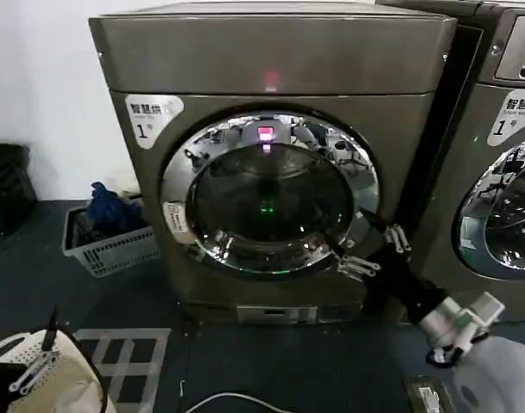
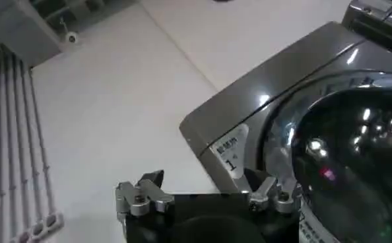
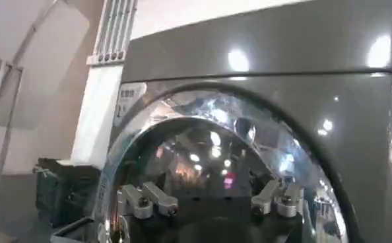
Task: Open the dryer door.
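The dryer door is a round porthole with a wide chrome ring around dark glass. It lies flush and closed against the front of the grey-brown dryer. My right gripper stands open at the door's lower right rim, both fingers in front of the door, with nothing between them. In the right wrist view the door rises close in front of that gripper. My left gripper is parked low at the left, open and empty. In its own view the left gripper points up at the wall and the dryer's left edge.
A second machine with a similar chrome door stands just right of the dryer. A grey basket holding blue cloth sits on the floor at its left, and a black bag is against the wall. A white cable lies on the dark floor.
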